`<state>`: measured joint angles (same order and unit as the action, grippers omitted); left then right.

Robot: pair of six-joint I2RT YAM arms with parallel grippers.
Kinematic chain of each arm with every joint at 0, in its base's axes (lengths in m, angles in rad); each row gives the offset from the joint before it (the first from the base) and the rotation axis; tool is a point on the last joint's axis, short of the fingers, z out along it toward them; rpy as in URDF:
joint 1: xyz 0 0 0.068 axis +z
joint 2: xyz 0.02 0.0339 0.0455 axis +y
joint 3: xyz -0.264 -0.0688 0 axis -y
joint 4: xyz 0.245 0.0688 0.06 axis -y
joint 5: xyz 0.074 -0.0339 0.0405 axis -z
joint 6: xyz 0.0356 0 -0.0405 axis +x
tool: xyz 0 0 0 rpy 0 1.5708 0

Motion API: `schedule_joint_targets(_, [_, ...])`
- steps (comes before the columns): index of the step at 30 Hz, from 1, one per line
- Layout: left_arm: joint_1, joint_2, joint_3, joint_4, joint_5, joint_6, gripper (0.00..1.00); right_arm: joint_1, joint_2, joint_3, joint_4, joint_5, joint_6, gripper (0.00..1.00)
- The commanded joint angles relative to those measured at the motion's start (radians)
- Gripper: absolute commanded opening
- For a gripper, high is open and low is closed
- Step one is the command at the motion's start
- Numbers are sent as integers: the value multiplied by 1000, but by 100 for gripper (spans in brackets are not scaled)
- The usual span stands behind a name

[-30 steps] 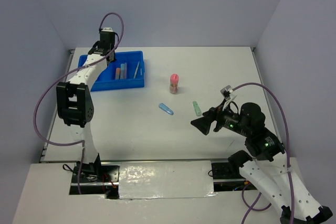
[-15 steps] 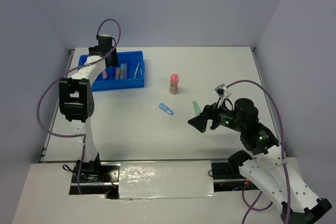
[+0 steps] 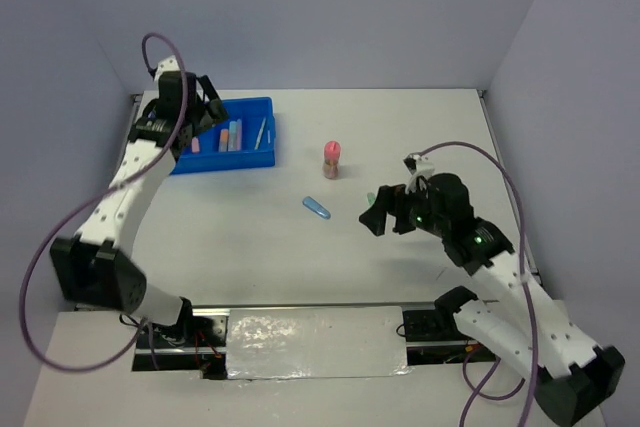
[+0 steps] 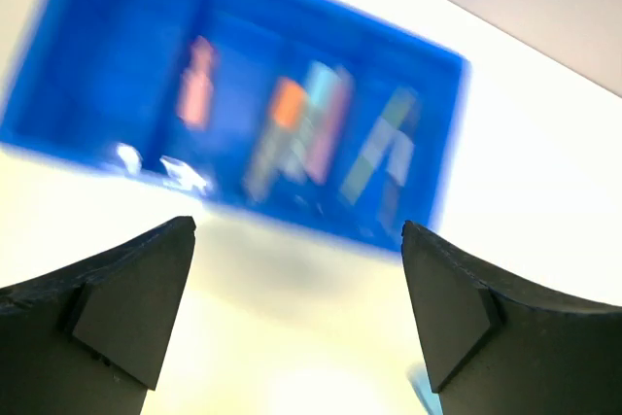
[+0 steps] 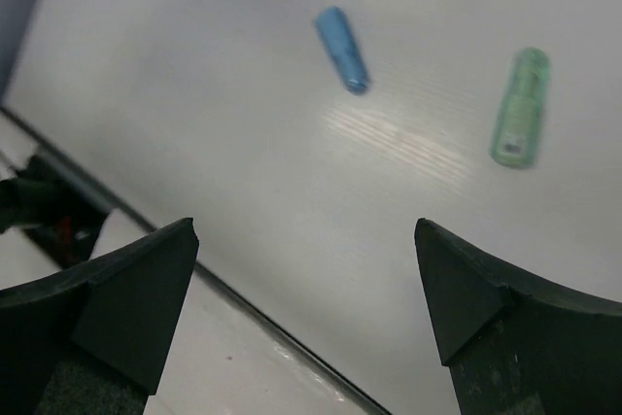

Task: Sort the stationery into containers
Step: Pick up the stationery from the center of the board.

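the left gripper [image 3: 200, 107] is hovering over the far left part of the tray [image 3: 240, 165], its jaws spread wide and gripping nothing, so i am judging that it has no piece to deliver right now. its wrist view is looking down on the tray, blurred, with the jaws framing the near wall. inside the tray a pink stick [image 3: 196, 144] is lying in a left compartment, an orange stick [image 3: 228, 135] is sharing a middle one with other sticks, and a thin pen [image 3: 262, 132] is resting in the right one. each is lying lengthwise, probably because the narrow slots are allowing nothing else. well apart to the right, the pink-capped cylinder [image 3: 331, 158] is standing upright on the bench [image 3: 250, 247]. nearer the arms the blue stick [image 3: 317, 208] is lying flat, and the green stick [image 3: 374, 202] is lying flat just beside the right gripper [image 3: 376, 217]. that gripper is tilting down toward the bench, jaws wide apart and empty. in its wrist view both loose sticks are lying ahead of the jaws, neither between them. the green one is running roughly along the view, so jaws closing across its short width would suit it. these three pieces are waiting to be sorted.
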<state>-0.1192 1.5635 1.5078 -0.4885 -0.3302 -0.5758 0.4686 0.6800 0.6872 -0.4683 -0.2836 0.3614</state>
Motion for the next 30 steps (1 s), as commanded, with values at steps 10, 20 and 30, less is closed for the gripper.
schedule_joint_targets(10, [-102,-310,-272,-105,192,20,99,-24,658,209,-13,437,-73,95])
schedule_joint_targets(20, [-102,-373,-271,-159,220,117,99,-41,978,308,39,422,-122,66])
schedule_joint_targets(30, [-103,-395,-288,-156,252,125,99,-42,1031,295,34,288,-110,22])
